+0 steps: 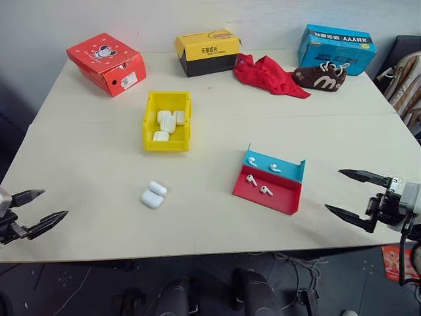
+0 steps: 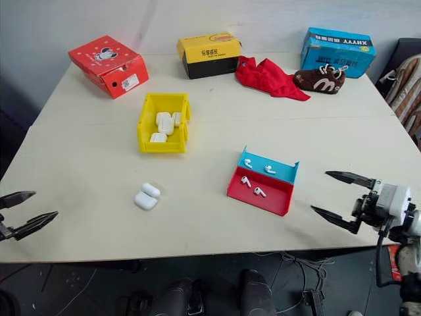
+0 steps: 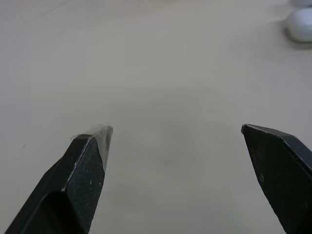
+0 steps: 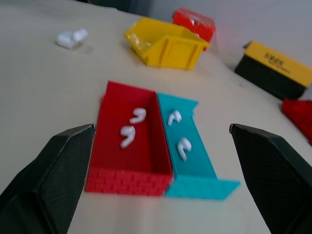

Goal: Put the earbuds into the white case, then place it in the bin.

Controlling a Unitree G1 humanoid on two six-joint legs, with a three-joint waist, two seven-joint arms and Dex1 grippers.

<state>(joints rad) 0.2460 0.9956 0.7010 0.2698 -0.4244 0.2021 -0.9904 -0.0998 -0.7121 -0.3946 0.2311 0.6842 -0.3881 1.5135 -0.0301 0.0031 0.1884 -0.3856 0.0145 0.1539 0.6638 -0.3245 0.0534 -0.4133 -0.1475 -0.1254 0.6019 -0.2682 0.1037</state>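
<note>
Earbuds [image 1: 251, 179] lay in my red-and-blue tray [image 1: 293, 201], two in the red half, two [image 1: 275, 168] in the blue, stems mostly slanting along the tray's length. Tiny, glossy white plastic. White case [image 1: 153, 195] sat open on the table [image 1: 85, 158], between bin and near edge, a rounded pebble with lid flipped back, long axis running diagonally toward the bin. Bin [image 1: 150, 122] was yellow, rectangular, open-topped, holding several similar white cases. Left gripper [image 1: 46, 205] hung at the near left edge, fingers wide apart, holding nothing. Right gripper [image 1: 342, 192] hovered near the tray's right, black tapered fingers spread wide, touching nothing.
</note>
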